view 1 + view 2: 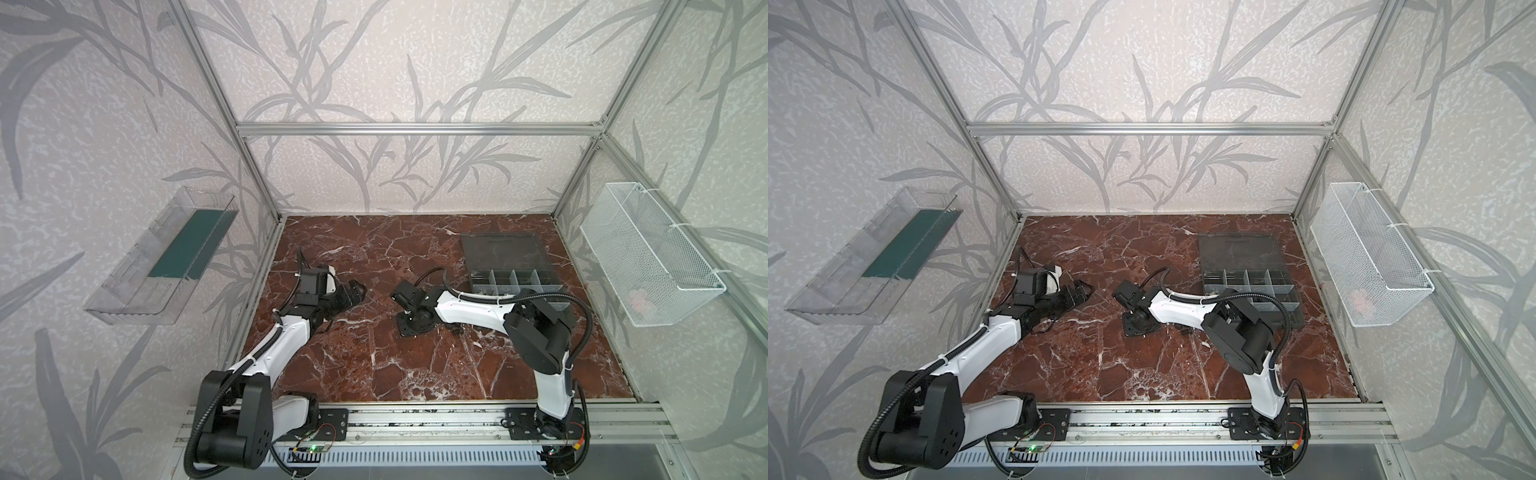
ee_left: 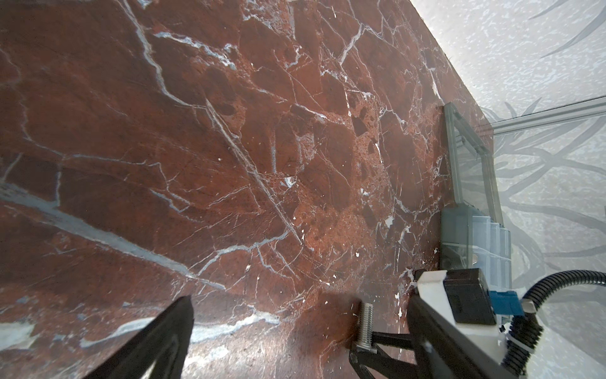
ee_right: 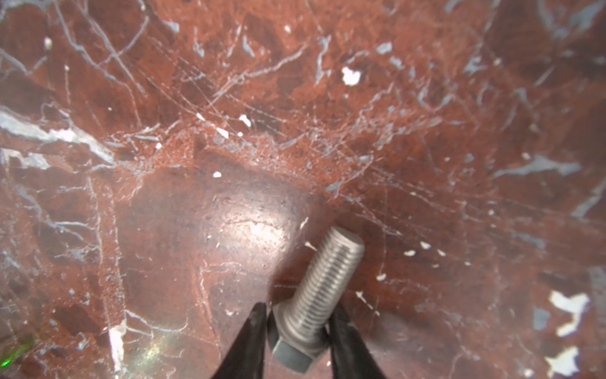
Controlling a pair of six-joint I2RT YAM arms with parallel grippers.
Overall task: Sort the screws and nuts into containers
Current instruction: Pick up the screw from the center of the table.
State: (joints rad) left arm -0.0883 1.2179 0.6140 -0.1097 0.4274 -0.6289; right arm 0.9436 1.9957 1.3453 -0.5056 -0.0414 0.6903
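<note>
My right gripper [image 3: 300,331] is shut on the head end of a silver hex-head screw [image 3: 324,282], whose threaded shaft sticks out just above the marble table. The left wrist view shows the same screw [image 2: 365,325] in the right arm's thin black fingers. My left gripper [image 2: 301,341] is open with nothing in its grip, a short way left of the right gripper [image 1: 394,296] in both top views. The containers are the open compartments [image 1: 515,284] of the dark grey organiser box, whose lid [image 1: 500,249] lies flat behind them at the back right. The nuts are out of view.
A few small dark pieces [image 1: 455,330] lie on the table beside the right forearm, too small to name. A clear tray with a green strip [image 1: 183,245] hangs on the left wall and a white mesh basket [image 1: 648,253] on the right wall.
</note>
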